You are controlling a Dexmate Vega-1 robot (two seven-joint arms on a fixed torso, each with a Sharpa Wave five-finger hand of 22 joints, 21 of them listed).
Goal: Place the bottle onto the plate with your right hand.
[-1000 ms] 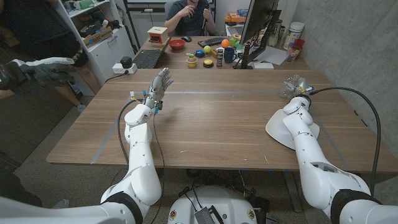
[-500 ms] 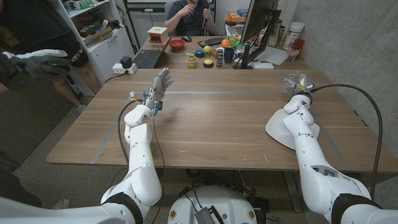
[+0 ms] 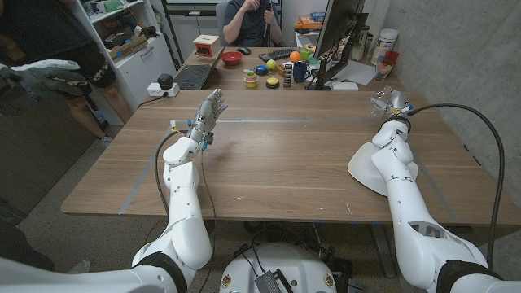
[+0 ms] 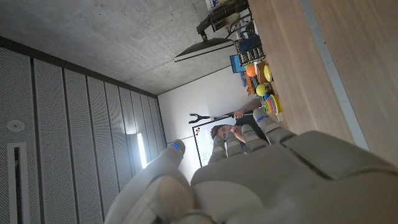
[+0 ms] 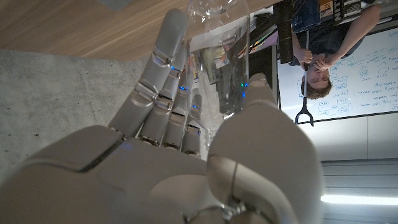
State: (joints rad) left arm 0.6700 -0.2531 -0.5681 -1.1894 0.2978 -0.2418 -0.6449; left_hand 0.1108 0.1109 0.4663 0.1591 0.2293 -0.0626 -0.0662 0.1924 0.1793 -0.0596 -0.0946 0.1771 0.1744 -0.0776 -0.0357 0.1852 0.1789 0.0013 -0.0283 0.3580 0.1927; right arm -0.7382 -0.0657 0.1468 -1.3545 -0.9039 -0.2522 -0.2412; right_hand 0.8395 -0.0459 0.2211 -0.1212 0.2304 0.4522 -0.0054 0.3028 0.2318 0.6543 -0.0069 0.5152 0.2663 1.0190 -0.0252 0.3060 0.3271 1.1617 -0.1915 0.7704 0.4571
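My head camera high up, looking down at the table (image 3: 285, 155), wrist cameras close behind my hands, all seeing the person (image 3: 248, 20) at 12 o'clock.

- Plate (image 3: 364, 170) on the table (image 3: 285, 163), near its right edge, partly under the right arm.
- Right hand (image 3: 388, 104) behind the plate, toward the far right corner; bottle (image 5: 219, 59) between its fingers and thumb.
- Left hand (image 3: 210, 109) over the table's left half, well apart from the plate.
- Person (image 3: 251, 18) seated behind the table.
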